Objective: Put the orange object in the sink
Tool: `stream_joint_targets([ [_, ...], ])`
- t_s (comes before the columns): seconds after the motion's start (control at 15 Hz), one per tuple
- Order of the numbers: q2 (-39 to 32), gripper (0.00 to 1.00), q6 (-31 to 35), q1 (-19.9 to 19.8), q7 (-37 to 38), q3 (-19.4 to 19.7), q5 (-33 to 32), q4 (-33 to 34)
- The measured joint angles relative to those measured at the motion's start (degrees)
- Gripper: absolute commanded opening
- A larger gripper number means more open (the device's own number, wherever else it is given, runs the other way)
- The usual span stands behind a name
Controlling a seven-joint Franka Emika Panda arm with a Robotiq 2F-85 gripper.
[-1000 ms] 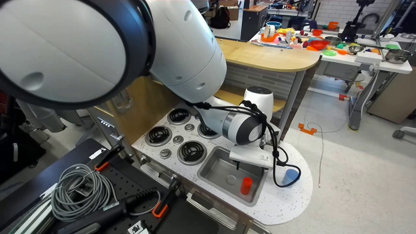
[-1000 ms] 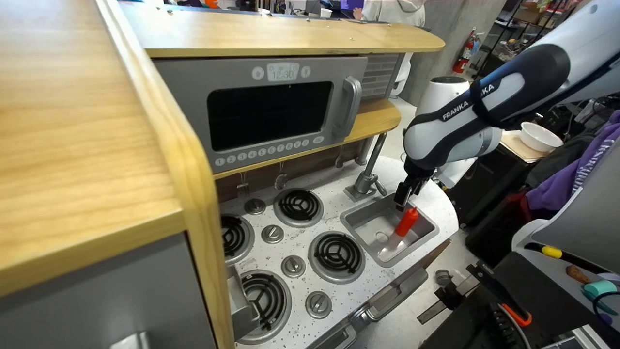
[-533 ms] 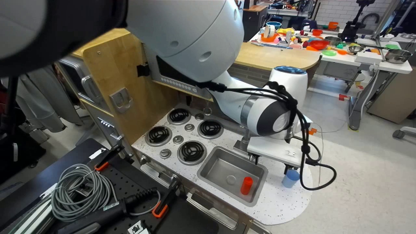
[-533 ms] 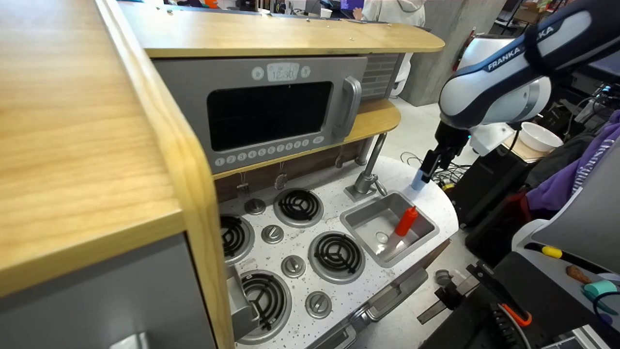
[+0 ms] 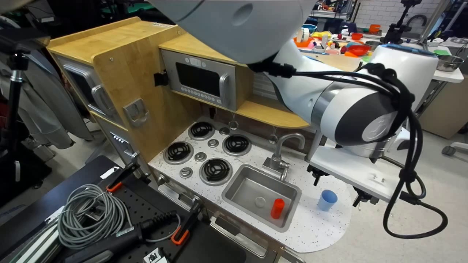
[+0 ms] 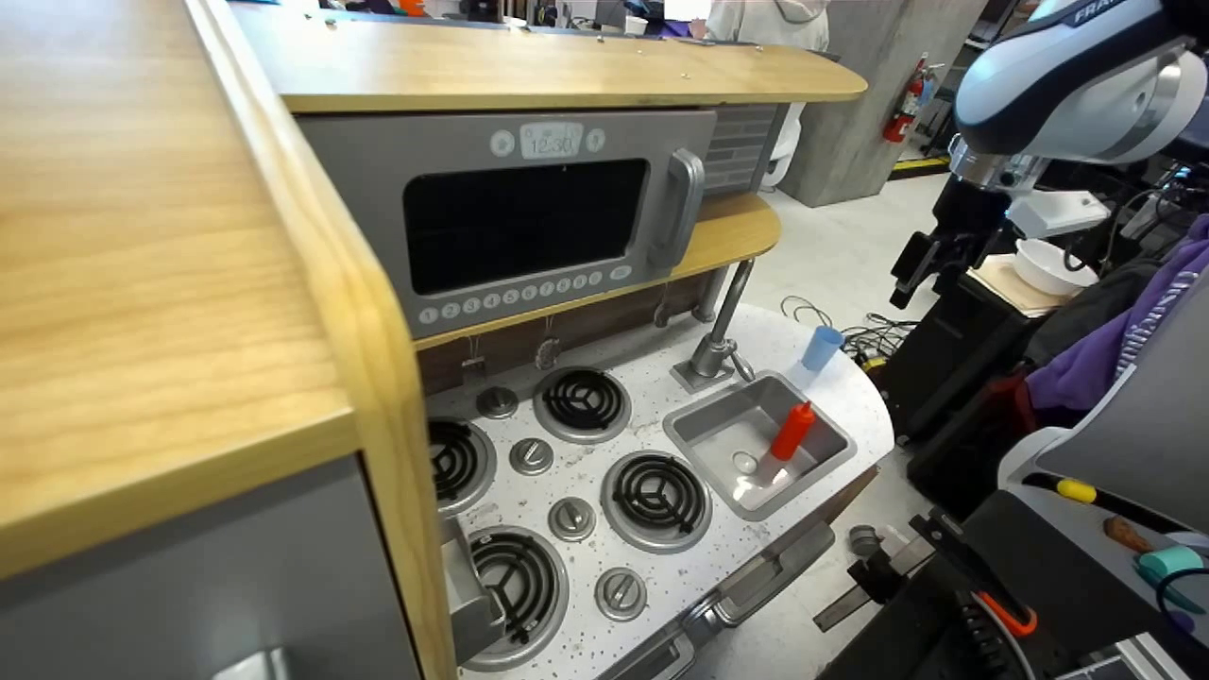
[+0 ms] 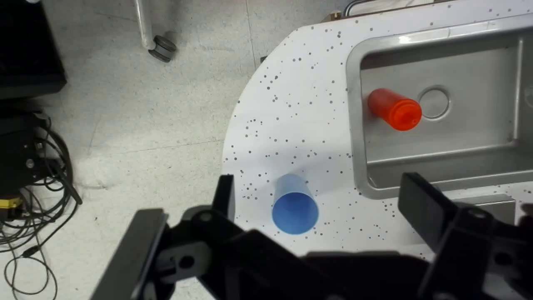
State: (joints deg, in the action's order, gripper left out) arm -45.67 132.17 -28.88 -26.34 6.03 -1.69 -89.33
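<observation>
The orange object [image 5: 277, 208] is an orange-red bottle standing inside the grey metal sink [image 5: 241, 197]. In an exterior view the bottle [image 6: 793, 431] rests in the sink [image 6: 694, 430] near its right-hand end. In the wrist view the bottle [image 7: 393, 109] stands beside the drain, inside the sink's [image 7: 358, 158] left wall. My gripper [image 7: 324, 193] is open, with nothing between its fingers. It hangs in the air above the counter's rounded end, clear of the bottle and the sink; it also shows in both exterior views [image 5: 338, 190] [image 6: 921, 269].
A light-blue cup [image 5: 327, 200] stands upright on the counter's rounded end, below my gripper in the wrist view [image 7: 295, 210]. A silver faucet [image 5: 279, 155] rises behind the sink. Stove burners [image 5: 215, 171] lie beside it. A microwave [image 6: 529, 212] and wooden shelf [image 6: 746, 231] overhang the counter.
The arm and gripper have moved up and away from the sink, past the blue cup toward the counter's rounded end. The orange bottle has stayed in the same place in the sink.
</observation>
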Motion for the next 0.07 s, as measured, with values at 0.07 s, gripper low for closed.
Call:
stream_joint_targets([
  [0.07, 0.2, 1.0, -0.6, -0.2, 0.0, 0.0, 0.0, 0.2],
])
